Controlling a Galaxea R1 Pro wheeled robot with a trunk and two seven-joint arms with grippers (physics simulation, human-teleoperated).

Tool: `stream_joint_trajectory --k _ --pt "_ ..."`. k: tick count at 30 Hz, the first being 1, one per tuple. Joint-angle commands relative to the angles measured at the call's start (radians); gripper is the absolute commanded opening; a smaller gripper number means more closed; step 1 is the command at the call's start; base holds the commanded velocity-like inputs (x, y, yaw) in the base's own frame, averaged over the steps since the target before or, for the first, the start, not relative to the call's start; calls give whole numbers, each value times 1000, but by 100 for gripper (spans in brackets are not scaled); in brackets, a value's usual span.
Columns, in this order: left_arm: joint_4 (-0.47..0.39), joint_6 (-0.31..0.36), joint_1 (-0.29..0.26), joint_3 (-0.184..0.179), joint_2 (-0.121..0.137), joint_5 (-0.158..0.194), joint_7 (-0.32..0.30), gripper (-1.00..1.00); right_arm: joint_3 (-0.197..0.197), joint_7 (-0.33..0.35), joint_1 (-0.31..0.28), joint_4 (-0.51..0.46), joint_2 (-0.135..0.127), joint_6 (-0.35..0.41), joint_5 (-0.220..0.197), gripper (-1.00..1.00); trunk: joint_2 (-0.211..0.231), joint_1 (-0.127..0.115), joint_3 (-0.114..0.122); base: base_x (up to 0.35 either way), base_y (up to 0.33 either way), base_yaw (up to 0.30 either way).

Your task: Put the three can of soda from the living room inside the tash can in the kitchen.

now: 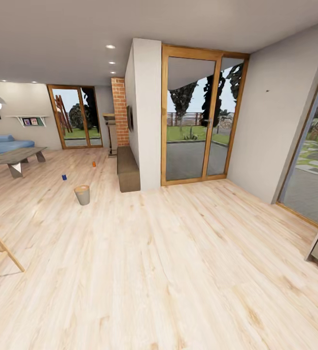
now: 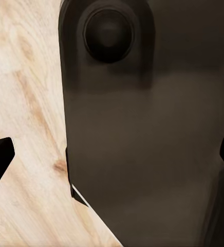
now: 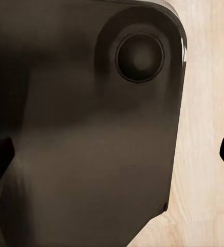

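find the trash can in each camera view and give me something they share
Head view: the trash can stands on the wood floor left of centre, nearer than the blue can and orange can.
Left wrist view: not in it.
Right wrist view: not in it.
Shared landmark: the light wood floor.

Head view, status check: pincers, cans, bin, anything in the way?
Both pincers open, holding nothing. Blue can and orange can on the floor, apart; third can not seen. Bin upright on the floor near the blue can. Nothing between robot and bin.

Glass doors (image 1: 198, 119) ahead — brick fireplace (image 1: 120, 112) beyond the white pillar (image 1: 147, 112).
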Motion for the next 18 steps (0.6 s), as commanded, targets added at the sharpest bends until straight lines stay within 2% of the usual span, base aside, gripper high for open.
stream_joint_trajectory --k 1,8,10,17,18 --pt "0 0 0 0 0 0 0 100 0 0 0 0 0 0 0 100 0 0 0 0 0 0" --pt "0 0 0 0 0 -1 0 100 0 0 0 0 0 0 0 100 0 0 0 0 0 0" --pt "-8 -1 -1 2 11 0 -1 100 2 -11 -12 -12 0 0 1 100 0 0 0 0 0 0" --pt "-48 10 -12 20 31 39 -22 100 6 -19 -52 -51 -2 4 9 100 0 0 0 0 0 0" --pt "-146 25 -19 21 34 128 -25 100 5 -20 -94 -122 -1 10 21 100 0 0 0 0 0 0"
